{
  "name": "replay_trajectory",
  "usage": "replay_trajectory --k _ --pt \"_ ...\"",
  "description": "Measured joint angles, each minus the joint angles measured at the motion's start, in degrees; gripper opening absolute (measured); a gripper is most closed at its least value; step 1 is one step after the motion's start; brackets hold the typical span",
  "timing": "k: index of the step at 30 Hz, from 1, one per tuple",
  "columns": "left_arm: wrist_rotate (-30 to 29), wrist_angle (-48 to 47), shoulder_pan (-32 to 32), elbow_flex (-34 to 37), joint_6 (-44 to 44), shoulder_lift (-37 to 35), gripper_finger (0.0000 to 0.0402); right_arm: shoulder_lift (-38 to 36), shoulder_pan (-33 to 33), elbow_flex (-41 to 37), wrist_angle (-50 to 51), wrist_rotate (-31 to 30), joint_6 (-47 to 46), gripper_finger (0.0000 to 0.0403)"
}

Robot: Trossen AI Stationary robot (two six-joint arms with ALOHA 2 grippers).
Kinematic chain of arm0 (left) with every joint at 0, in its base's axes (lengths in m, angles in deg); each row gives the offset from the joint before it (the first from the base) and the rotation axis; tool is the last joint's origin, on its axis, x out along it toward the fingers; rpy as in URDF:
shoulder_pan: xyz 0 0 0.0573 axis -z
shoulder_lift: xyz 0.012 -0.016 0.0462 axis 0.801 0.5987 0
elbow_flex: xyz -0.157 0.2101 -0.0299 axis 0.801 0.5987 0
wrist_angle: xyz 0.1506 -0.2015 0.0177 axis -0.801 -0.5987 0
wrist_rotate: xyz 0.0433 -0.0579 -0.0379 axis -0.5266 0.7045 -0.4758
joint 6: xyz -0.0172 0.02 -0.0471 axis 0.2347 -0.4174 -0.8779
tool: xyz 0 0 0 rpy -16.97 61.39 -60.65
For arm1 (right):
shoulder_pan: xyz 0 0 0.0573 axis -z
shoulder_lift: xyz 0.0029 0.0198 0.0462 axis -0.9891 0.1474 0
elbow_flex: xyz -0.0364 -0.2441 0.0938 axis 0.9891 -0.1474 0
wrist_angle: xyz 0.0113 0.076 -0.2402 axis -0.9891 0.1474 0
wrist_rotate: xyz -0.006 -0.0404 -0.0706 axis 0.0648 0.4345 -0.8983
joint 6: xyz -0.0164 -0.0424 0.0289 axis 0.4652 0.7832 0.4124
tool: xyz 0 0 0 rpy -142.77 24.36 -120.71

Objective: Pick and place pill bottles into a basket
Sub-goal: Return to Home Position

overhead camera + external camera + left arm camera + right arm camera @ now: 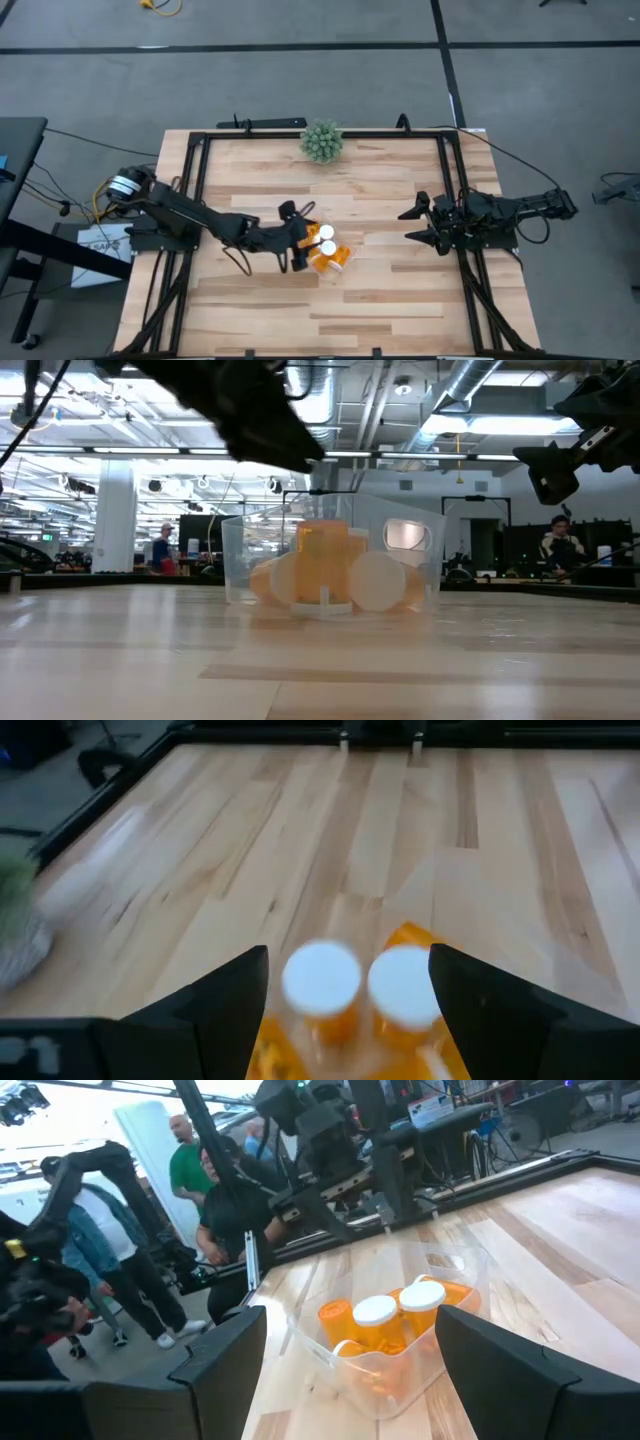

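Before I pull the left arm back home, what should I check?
1. Left tool open and empty: ok.
2. Left tool above the basket rim, not touching it: ok in the low view.
3. Bottles inside the basket, none loose on the table: ok.
4. All six bottles counted: cannot tell, they overlap.
5. Right tool open, at the table's right side, away from the basket: ok.
6. Plant at the far edge, off the left arm's likely way back: ok.
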Motion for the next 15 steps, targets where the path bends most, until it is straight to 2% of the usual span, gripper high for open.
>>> replay_trajectory --k 8,15 --pt "-0.11 4.13 1.55 15.77 -3.91 -17.34 0.0267 0.0 0.02 0.0 0.0 0.0 0.0 0.0286" --pt "1.26 4.44 1.77 26.01 -5.41 -34.46 0.0267 0.0 0.01 -0.02 0.0 0.0 0.01 0.0286"
